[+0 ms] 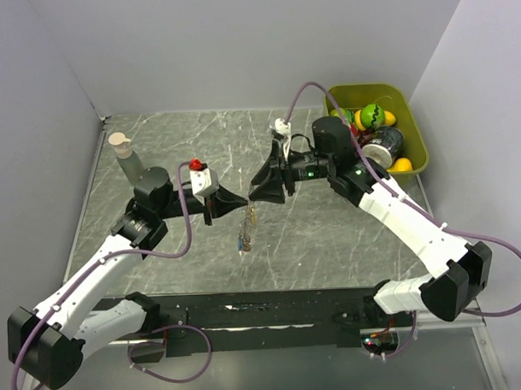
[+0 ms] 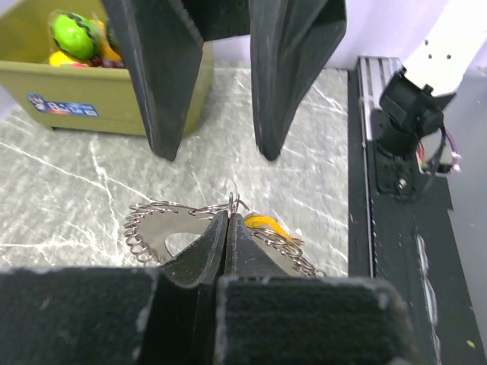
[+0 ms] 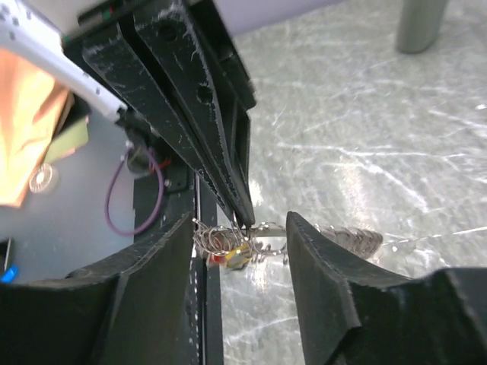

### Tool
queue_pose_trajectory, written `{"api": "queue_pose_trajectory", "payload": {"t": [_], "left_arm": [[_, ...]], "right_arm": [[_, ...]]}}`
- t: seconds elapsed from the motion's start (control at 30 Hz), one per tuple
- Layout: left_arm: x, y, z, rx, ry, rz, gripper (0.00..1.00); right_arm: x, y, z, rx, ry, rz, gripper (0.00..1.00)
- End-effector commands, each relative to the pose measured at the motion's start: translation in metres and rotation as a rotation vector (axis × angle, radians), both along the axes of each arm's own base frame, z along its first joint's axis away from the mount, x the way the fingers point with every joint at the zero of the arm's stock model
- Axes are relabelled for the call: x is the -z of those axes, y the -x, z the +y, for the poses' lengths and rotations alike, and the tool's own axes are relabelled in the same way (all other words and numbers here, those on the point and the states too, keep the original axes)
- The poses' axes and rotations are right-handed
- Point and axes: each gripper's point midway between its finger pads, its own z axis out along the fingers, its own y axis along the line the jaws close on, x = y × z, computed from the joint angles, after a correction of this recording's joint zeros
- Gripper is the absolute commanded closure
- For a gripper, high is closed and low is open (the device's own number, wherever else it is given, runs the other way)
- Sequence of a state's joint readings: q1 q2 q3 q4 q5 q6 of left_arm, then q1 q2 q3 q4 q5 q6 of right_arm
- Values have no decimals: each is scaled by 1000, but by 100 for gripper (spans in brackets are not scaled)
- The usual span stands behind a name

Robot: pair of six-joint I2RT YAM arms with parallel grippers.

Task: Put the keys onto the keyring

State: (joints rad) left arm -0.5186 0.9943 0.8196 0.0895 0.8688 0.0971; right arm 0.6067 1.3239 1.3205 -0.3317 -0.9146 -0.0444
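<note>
My left gripper (image 1: 241, 202) is shut on the keyring (image 1: 247, 223) and holds it above the table, so the ring hangs down with keys dangling. In the left wrist view the shut gripper (image 2: 229, 215) pinches the thin metal keyring (image 2: 148, 228), and a yellow-headed key (image 2: 264, 222) sits just right of the tips. My right gripper (image 1: 254, 193) is open and faces the left one tip to tip. In the right wrist view the open gripper (image 3: 240, 220) brackets the keyring (image 3: 221, 242), a yellow key (image 3: 242, 255) and a small red tag (image 3: 218, 259).
An olive bin (image 1: 417, 138) with toy fruit and a can stands at the back right; it also shows in the left wrist view (image 2: 76, 87). A grey bottle (image 1: 127, 161) stands at the back left. A black rail (image 1: 264, 310) runs along the near edge.
</note>
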Motion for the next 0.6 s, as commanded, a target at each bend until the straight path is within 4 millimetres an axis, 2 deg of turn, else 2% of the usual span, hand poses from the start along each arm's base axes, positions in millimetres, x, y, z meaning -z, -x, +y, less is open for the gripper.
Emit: {"api": "queue_pose_trajectory", "payload": {"t": [0.0, 0.07, 0.1, 0.13, 0.2, 0.23, 0.43, 0.57], "left_arm": [[-40, -1, 2, -46, 140, -118, 99], [-49, -4, 5, -82, 183, -121, 99], [-45, -4, 6, -91, 192, -104, 99], [-56, -3, 8, -100, 231, -142, 99], [-57, 0, 9, -105, 272, -131, 99], [-67, 2, 11, -102, 310, -163, 99], [-71, 14, 10, -51, 374, -171, 99], [-74, 14, 10, -44, 374, -180, 99]], "right_arm": [[-26, 1, -4, 34, -71, -32, 39], [-20, 1, -7, 45, -56, -24, 39], [-19, 4, -8, 40, -54, -23, 38], [-15, 5, -8, 36, -51, -19, 38], [-15, 11, -9, 11, -63, -24, 38], [-12, 12, -9, 2, -65, -23, 38], [-4, 8, -7, 0, -52, -9, 41], [-3, 4, -5, 5, -52, -3, 44]]}}
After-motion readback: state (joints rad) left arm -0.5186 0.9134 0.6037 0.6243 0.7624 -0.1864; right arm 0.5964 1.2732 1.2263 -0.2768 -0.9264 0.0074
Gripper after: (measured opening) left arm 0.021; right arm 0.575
